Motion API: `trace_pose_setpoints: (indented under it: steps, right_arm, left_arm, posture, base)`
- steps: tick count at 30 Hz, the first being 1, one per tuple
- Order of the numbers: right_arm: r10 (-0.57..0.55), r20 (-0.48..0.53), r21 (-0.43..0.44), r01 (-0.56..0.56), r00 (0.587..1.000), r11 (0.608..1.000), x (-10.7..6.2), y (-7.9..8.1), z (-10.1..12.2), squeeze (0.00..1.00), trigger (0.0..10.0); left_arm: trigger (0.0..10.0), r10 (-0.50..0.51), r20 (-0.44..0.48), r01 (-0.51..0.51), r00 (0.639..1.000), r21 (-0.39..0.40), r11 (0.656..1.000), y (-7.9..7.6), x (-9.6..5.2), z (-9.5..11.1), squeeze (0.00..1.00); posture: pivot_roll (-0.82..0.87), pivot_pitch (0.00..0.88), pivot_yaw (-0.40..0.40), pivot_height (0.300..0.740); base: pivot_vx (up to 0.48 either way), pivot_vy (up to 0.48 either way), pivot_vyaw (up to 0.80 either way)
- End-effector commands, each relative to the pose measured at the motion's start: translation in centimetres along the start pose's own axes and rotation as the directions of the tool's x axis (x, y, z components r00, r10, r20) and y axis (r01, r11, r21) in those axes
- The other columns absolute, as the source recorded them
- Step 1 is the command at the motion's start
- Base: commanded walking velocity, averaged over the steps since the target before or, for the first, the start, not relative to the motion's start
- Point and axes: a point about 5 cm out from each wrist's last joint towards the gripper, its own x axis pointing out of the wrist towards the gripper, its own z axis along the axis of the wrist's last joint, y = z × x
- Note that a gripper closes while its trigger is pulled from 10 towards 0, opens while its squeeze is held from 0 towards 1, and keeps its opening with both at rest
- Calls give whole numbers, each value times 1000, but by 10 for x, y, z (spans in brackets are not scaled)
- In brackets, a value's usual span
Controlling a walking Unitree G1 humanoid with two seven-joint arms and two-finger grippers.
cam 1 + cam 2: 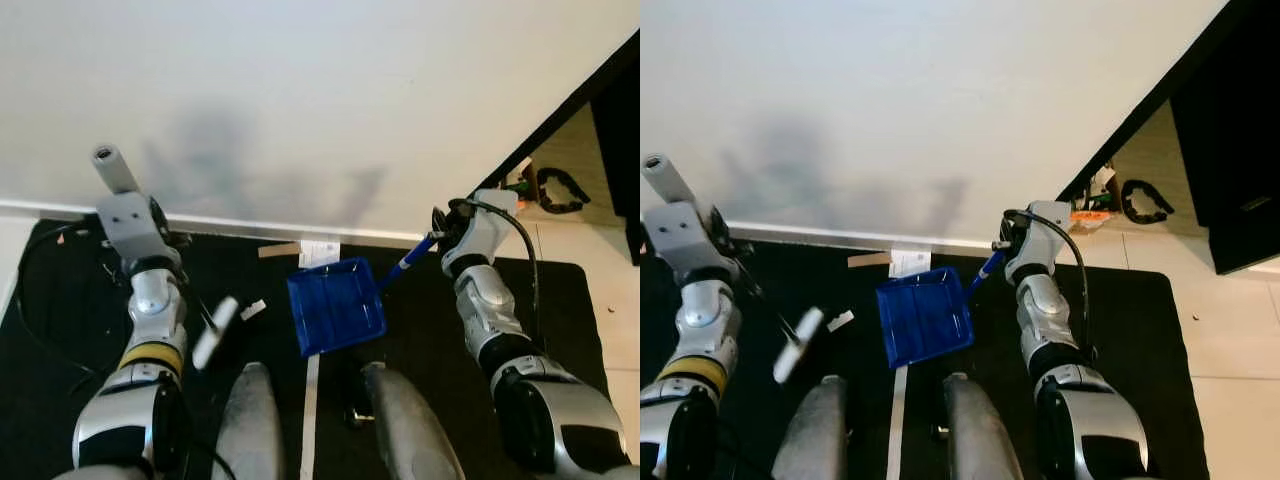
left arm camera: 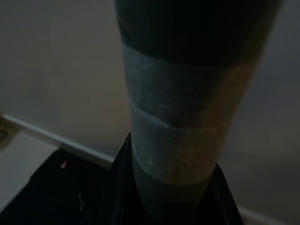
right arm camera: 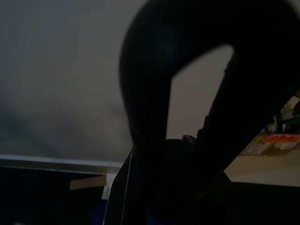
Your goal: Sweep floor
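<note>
Blue dustpan (image 1: 335, 305) pinched by right gripper (image 1: 441, 233) | left gripper (image 1: 118, 205) clamps broom handle (image 1: 112, 168), head blurred

Your two head views look steeply down from above the robot's own legs at the black mat (image 1: 420, 330) and the white wall (image 1: 300, 90) along its far edge. Both share the same stretch — the blue dustpan (image 1: 335, 305) near the mat's far edge, the paper scraps (image 1: 318, 252) by the baseboard, both silver arms. The right eye view takes in more of the tiled floor (image 1: 1230, 330) off the mat's right edge.

Your left wrist view sits very close behind a grey taped handle (image 2: 173, 136), facing the wall and baseboard. Your right wrist view — dim, crowded by a dark curved shape (image 3: 154, 93) — faces the same wall, catching the baseboard (image 3: 56, 161) and scraps.
</note>
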Motion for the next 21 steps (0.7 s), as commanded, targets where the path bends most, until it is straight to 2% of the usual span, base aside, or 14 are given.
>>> trace_pose_setpoints:
  steps: [1, 5, 10, 12, 16, 18, 21]
  right_arm:
    - [-6, -110, 27, 9, 994, 1000, -13, -3, -25, 0, 10000]
    - [-4, -105, 31, 7, 994, 999, -13, -3, -25, 0, 10000]
    - [-20, -87, 40, 24, 996, 999, -15, -4, -24, 0, 10000]
    - [-37, -80, 51, 41, 996, 998, -16, -5, -23, 0, 10000]
    - [-39, -70, 51, 42, 997, 998, -16, -5, -22, 0, 10000]
    - [-33, -30, 46, 34, 999, 998, -17, -1, -18, 0, 10000]
    - [-31, -17, 44, 32, 999, 999, -17, 1, -16, 0, 10000]
  left_arm:
    - [10000, -6, 114, 3, 994, 21, 1000, 1, 11, 21, 0]
    - [10000, -40, 151, 34, 988, 47, 998, -6, 19, 31, 0]
    - [10000, -141, 60, 138, 988, 63, 988, -32, 16, 20, 0]
    - [10000, -148, 20, 147, 989, 53, 988, -36, 15, 14, 0]
    - [10000, -154, 0, 153, 988, 58, 986, -38, 14, 12, 0]
    - [10000, -206, -119, 218, 971, 97, 971, -46, 8, -3, 0]
    - [10000, -217, -157, 235, 964, 107, 966, -48, 6, -8, 0]
  posture:
    - [5, 371, -121, 740]
    - [-7, 402, -111, 740]
    - [-42, 444, -110, 740]
    - [-61, 463, -113, 740]
    - [-83, 471, -110, 740]
    - [-100, 525, -79, 740]
    - [-101, 526, -77, 740]
  base:
    - [0, 0, 0]
    - [0, 0, 0]
    - [0, 0, 0]
    - [0, 0, 0]
    - [0, 0, 0]
    - [0, 0, 0]
    - [0, 0, 0]
